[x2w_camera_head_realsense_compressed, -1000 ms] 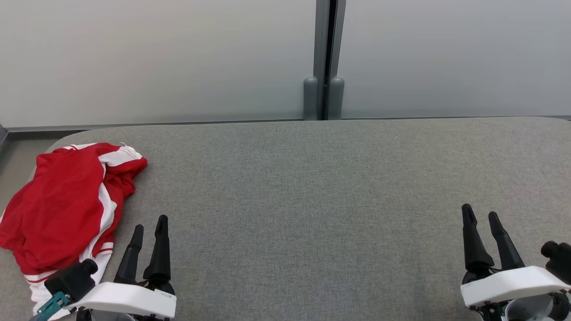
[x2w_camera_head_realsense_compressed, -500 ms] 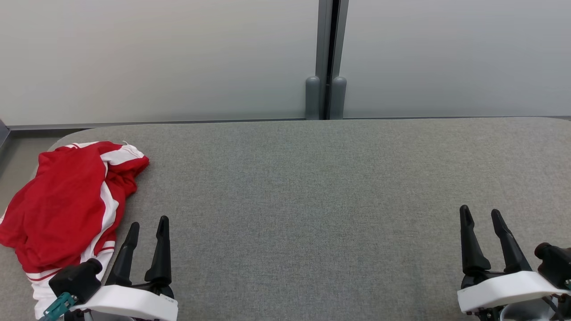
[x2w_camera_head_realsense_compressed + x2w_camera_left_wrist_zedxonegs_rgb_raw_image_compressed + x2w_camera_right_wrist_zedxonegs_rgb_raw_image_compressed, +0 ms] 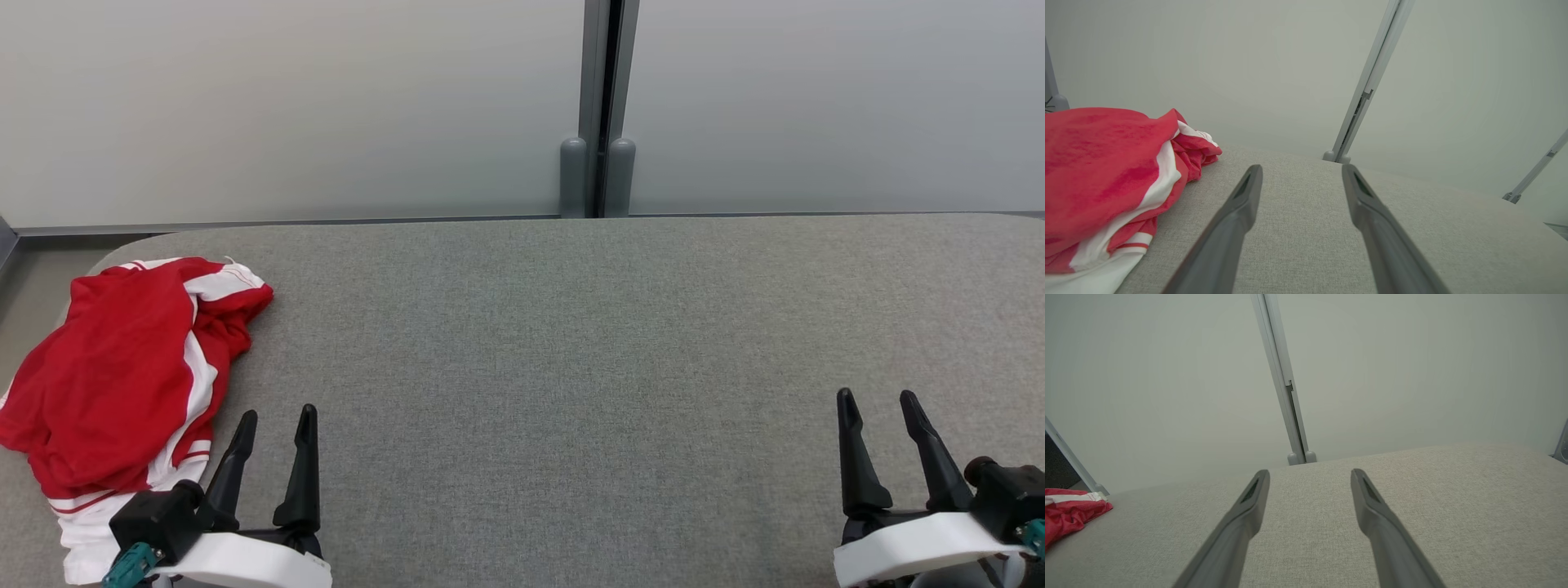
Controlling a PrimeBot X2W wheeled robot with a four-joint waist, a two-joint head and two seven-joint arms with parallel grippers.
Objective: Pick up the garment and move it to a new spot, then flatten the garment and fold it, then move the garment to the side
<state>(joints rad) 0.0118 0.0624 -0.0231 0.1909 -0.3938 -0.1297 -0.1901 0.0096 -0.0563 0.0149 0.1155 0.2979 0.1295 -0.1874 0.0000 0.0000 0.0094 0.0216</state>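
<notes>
The garment (image 3: 122,384) is a crumpled red piece with white stripes, heaped at the left end of the grey table (image 3: 571,343). The left wrist view has the garment (image 3: 1102,179) at its left, and the right wrist view catches an edge of the garment (image 3: 1069,514) at the far left. My left gripper (image 3: 276,418) hovers open just right of the heap, not touching it, nothing between its fingers. My left gripper (image 3: 1300,173) points along bare table. Far off at the lower right, my right gripper (image 3: 876,398) is open and empty; my right gripper (image 3: 1309,475) faces the back wall.
A pale wall with a grey vertical post (image 3: 600,106) runs behind the table's far edge. The table's left end rounds off beside the garment, with grey floor (image 3: 28,278) beyond it. Bare grey fabric spans the stretch between the two grippers.
Both grippers have stayed nearly in place, still open. The camera shifted slightly. The garment lies as before.
</notes>
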